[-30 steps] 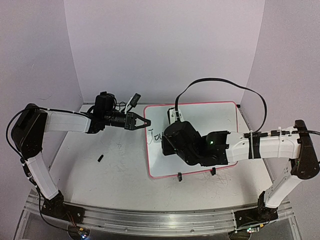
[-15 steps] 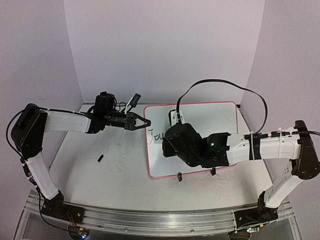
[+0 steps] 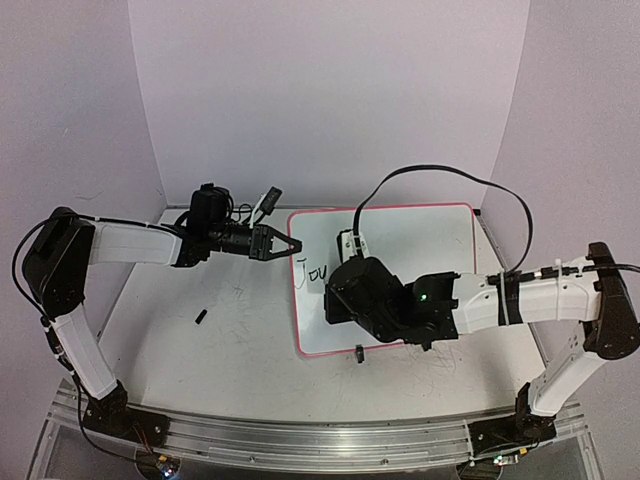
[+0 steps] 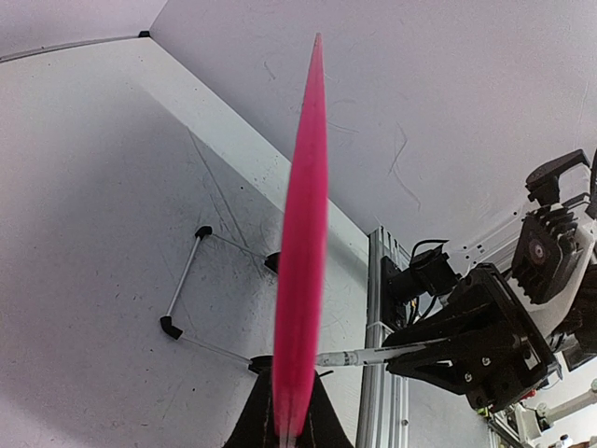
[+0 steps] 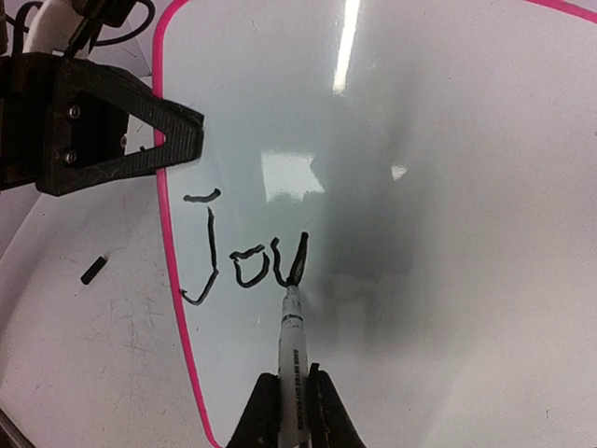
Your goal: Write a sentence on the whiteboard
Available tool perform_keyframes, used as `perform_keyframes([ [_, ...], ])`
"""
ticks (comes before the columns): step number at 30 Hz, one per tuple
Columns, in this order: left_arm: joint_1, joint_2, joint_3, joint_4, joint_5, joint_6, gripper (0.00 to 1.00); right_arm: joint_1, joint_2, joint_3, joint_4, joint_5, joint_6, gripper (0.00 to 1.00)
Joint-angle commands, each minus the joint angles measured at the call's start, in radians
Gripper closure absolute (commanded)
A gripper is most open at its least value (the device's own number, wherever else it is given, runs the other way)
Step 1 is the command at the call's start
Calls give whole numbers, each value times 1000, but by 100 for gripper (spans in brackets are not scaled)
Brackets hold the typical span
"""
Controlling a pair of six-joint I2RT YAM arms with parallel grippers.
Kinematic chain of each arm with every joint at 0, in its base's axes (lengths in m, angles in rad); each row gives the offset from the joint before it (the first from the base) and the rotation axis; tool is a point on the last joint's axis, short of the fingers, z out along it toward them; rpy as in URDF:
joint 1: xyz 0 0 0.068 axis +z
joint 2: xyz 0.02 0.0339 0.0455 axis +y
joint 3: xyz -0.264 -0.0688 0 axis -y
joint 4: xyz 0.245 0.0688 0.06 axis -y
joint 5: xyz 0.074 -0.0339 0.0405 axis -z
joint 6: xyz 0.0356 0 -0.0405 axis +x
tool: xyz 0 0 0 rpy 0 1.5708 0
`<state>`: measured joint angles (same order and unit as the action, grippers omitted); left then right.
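Right claw [image 5: 291, 397] was clamped on a marker [image 5: 292, 341], jaws narrow around its barrel. The tip touched the whiteboard [image 3: 430, 235] at the foot of the last stroke of "Jou" [image 5: 244, 261]. Left claw [image 3: 285, 243] was pinched shut on the board's pink left edge near the far corner, apparently to steady it. The board stood tilted on the table [image 3: 230, 350], between the arms and toward the right, with its clips [image 3: 358, 352] on the near edge. A small black piece [image 3: 201, 317], perhaps the cap, lay on the table well apart to the left.

By my reading the writing step was in hand, with only the tail left to turn the "u" into a "y". The next move would call for drawing the tip on down from the foot of the "u". It would need to press lightly for an even line while the left grip stopped the board sliding.
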<state>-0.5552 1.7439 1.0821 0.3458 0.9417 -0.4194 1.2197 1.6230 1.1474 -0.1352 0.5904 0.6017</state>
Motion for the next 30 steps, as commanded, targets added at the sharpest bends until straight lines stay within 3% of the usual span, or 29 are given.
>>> perform_keyframes([
  [1, 1, -16, 2, -16, -10, -28, 100, 7, -14, -29, -52, 3, 40, 100],
  [11, 1, -15, 0, -16, -10, -28, 100, 39, 4, -41, -60, -12, 75, 100],
  [22, 1, -15, 0, -16, -12, -27, 100, 48, 74, 104, -43, -6, -13, 100],
  [30, 1, -20, -10, -16, -16, -23, 100, 17, -156, -69, -47, 31, 51, 100],
])
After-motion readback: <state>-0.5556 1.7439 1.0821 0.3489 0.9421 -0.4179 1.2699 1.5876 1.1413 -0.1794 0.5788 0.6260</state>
